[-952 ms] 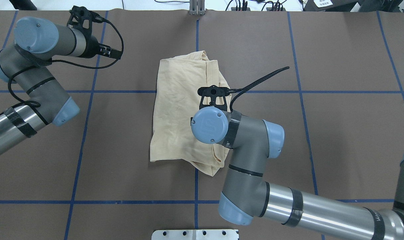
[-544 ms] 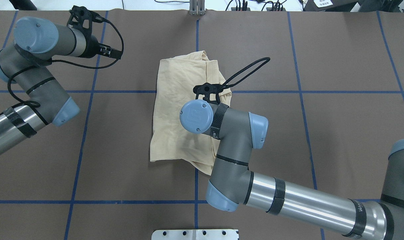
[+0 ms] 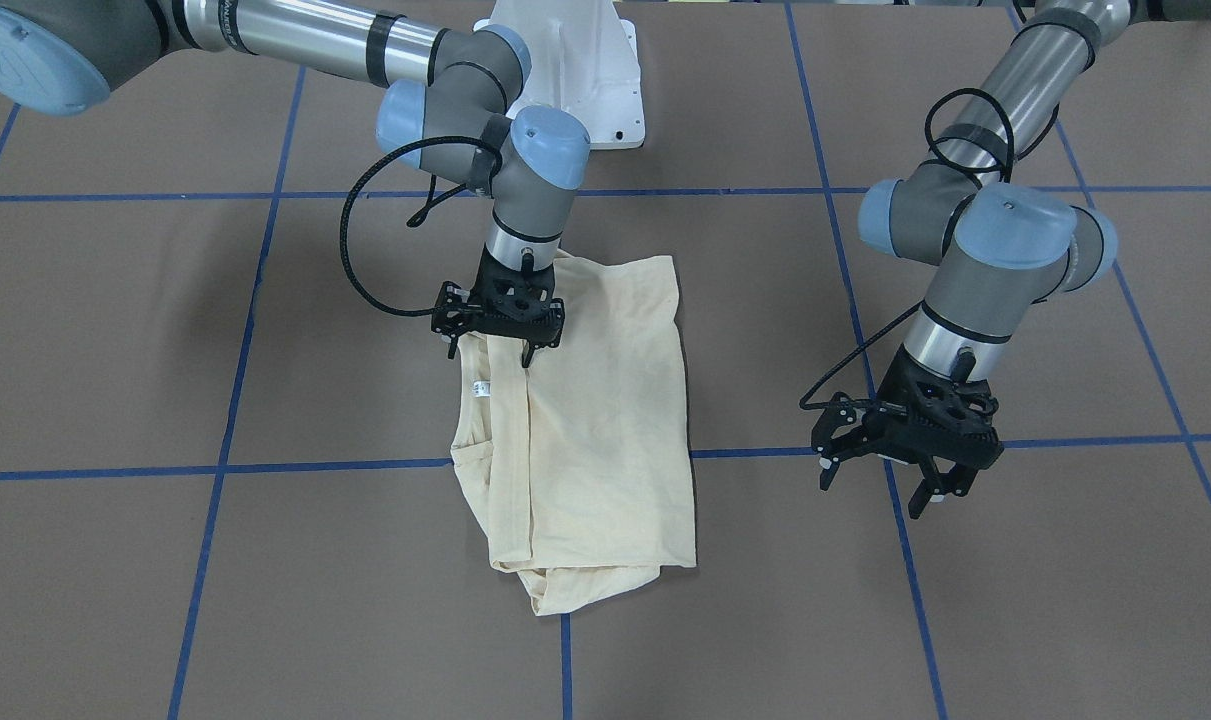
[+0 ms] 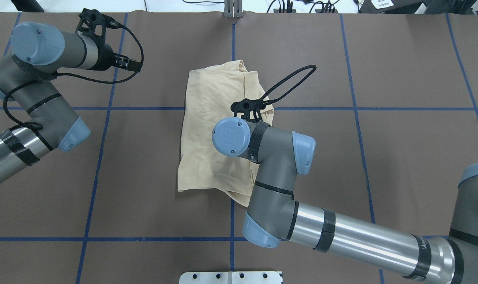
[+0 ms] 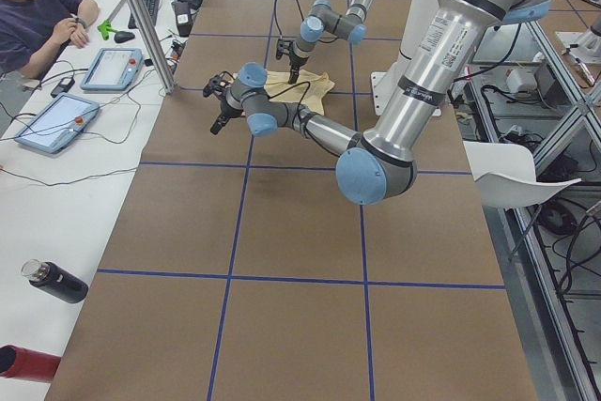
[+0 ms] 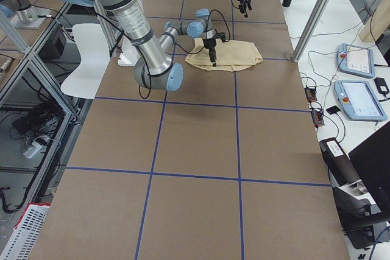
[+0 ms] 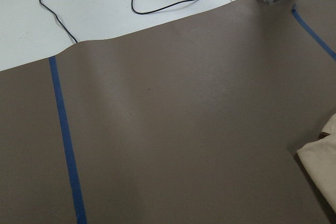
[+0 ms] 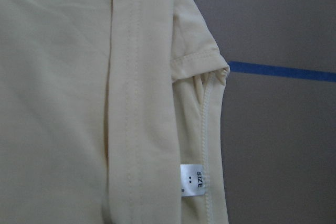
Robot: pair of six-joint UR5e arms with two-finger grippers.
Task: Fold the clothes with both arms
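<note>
Front view: shirt (image 3: 605,420) lies folded mid-table (image 3: 165,330). Right gripper (image 3: 491,350) has its jaws spread, tips down at the shirt's collar-side edge, nothing gripped; contact unclear. Left gripper (image 3: 873,492) is spread wide, empty, over bare table, well apart from the shirt. Overhead: right gripper mostly hidden under its wrist. Right wrist: size tag (image 8: 192,180) beside the collar seam.

Open table (image 4: 144,157) around shirt (image 4: 211,102), right arm (image 4: 278,157) overhanging
</note>
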